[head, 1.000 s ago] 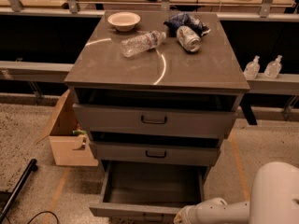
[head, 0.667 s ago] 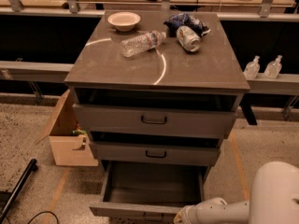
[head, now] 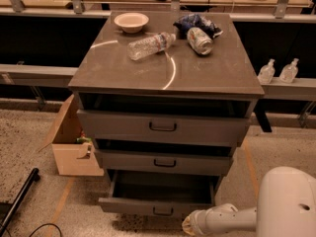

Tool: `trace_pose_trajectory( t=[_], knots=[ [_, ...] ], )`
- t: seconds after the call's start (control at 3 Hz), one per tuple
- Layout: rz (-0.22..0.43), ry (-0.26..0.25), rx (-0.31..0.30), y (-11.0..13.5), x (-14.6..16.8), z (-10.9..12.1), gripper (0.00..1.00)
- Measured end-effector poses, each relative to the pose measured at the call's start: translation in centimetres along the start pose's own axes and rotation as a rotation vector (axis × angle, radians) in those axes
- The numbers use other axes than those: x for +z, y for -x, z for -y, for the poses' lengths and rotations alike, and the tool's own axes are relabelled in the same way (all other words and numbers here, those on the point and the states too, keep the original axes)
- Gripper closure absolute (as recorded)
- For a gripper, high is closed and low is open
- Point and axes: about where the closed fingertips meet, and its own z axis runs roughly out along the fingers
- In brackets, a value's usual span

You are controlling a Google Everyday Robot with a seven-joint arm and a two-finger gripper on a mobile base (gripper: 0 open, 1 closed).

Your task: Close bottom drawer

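The grey-brown cabinet has three drawers, all standing somewhat open. The bottom drawer is pulled out the farthest; its dark inside looks empty and its short front carries a small black bar handle. My gripper is at the end of the white arm, which comes in low from the bottom right. It sits just below and slightly in front of the bottom drawer's front, near its right end. The middle drawer and top drawer are above.
On the cabinet top lie a white bowl, a plastic bottle, a can and a blue bag. An open cardboard box stands on the floor to the left. A black pole lies at the lower left.
The arm's tip has crept slightly left toward the bottom drawer's front. The bottom drawer has been pushed partway in; the upper drawers look unmoved.
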Motion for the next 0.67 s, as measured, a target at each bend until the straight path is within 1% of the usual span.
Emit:
trace_pose_trajectory(
  t=[0.67],
  knots=[
    [-0.055,-0.16,-0.049,-2.7,0.3,8.1,1.0]
  ],
)
